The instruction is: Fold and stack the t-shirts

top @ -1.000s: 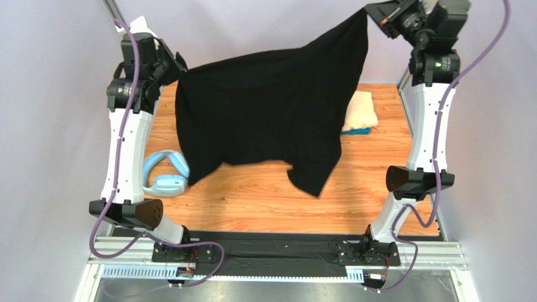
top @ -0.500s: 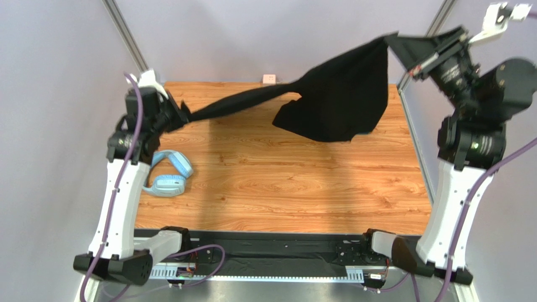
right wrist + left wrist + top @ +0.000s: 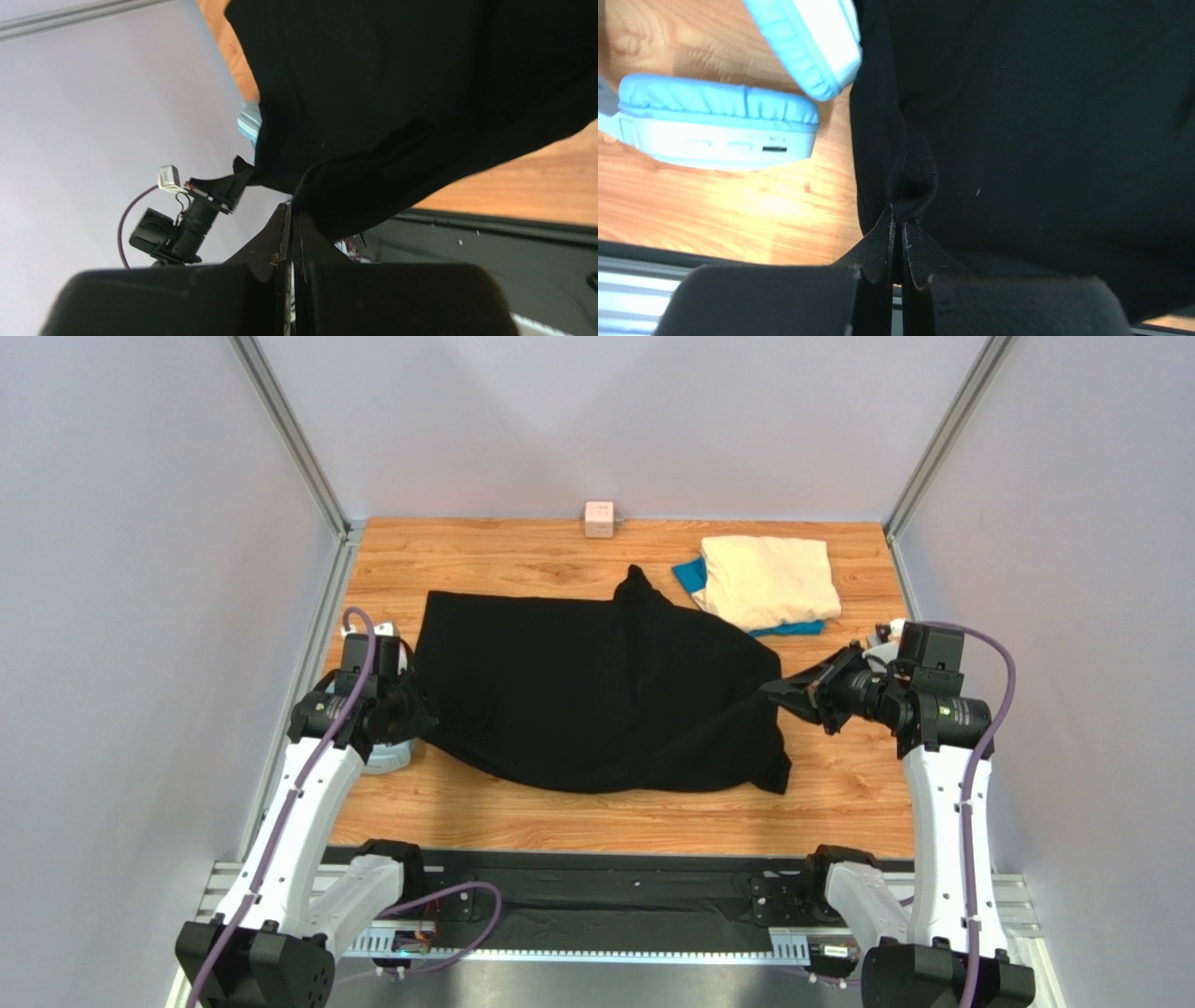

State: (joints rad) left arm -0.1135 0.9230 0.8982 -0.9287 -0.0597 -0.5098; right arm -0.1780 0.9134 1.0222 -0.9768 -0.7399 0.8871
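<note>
The far part of the black t-shirt (image 3: 603, 700) lies spread across the middle of the wooden table (image 3: 842, 798), with a raised fold near its far edge. My left gripper (image 3: 415, 714) is low at the shirt's left edge. In the left wrist view this gripper (image 3: 898, 213) is shut on a pinch of the black cloth (image 3: 1032, 126). My right gripper (image 3: 780, 690) is at the shirt's right edge, also shut on the black cloth (image 3: 421, 84), its tips (image 3: 291, 210) pressed together on a bunched corner. The cream t-shirt (image 3: 766, 577) sits folded at the back right on top of the blue t-shirt (image 3: 689, 576).
A light-blue ring-shaped headset (image 3: 717, 126) lies on the table just left of the black shirt, under my left arm. A small pink cube (image 3: 599, 518) stands at the table's far edge. Grey walls close in both sides and the back.
Both arms have swung down from high in the air and laid the far part of the black shirt on the table. The folded cream and blue shirts are uncovered again.
</note>
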